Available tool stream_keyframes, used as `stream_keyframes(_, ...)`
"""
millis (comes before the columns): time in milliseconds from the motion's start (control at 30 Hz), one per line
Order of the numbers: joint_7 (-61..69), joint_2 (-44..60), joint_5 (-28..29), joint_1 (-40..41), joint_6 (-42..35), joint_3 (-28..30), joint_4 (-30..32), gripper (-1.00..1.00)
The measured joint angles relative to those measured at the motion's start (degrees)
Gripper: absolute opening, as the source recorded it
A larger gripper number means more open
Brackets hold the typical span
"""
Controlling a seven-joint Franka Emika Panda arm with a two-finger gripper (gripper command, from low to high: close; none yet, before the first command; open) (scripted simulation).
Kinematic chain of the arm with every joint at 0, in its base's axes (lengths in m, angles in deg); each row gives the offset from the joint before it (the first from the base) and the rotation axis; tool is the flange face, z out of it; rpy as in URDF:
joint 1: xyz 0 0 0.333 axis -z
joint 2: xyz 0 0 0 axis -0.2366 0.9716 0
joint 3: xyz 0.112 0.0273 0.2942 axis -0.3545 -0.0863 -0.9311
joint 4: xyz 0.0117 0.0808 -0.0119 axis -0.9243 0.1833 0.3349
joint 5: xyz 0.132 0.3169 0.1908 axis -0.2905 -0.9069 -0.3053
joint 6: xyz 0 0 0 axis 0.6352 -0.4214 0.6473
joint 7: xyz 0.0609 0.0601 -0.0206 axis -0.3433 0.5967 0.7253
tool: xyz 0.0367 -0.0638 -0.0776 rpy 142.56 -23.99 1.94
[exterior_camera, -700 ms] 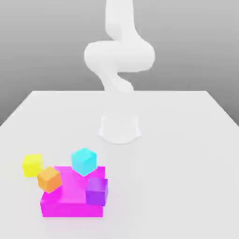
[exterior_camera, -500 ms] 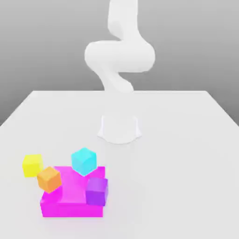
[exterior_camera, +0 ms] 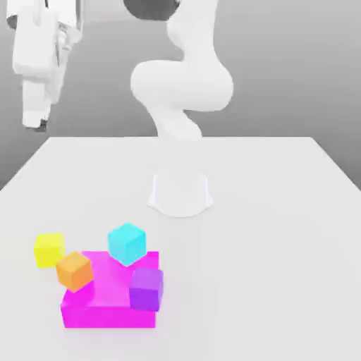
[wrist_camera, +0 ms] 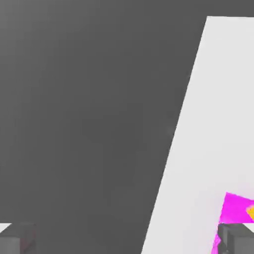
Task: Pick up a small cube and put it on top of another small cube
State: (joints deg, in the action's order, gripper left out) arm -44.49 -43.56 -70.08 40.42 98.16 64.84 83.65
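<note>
The gripper (wrist_camera: 127,239) hangs with its jaws wide apart, high at the exterior view's left. The yellow cube (exterior_camera: 49,250) sits near the orange cube (exterior_camera: 75,271) and the magenta block (exterior_camera: 109,315)

The exterior view faces the arm (exterior_camera: 182,86) from well back; the hand view looks down; both share table (exterior_camera: 268,233) and block (exterior_camera: 109,316)

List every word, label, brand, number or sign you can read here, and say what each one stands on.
None: no readable text stands on the yellow cube, orange cube, cyan cube, purple cube, magenta block, table or robot arm.
</note>
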Motion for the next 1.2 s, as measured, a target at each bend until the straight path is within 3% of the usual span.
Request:
stream_keyframes(400, -30.9, 11.9, 0.9, 11.9, 7.7, 0.1, 7.2, 0.0)
stream_keyframes(767, -61.9, 22.6, 5.6, 21.7, 14.8, 3.5, 13.8, 0.0)
stream_keyframes(1000, -64.1, 35.6, 4.2, 21.7, 25.3, 3.7, 12.6, 0.0)
stream_keyframes(1033, -63.9, 37.4, 3.9, 22.1, 26.8, 3.2, 12.3, -1.0)
stream_keyframes(1200, -63.9, 37.4, 3.9, 22.1, 27.0, 3.2, 12.3, -1.0)
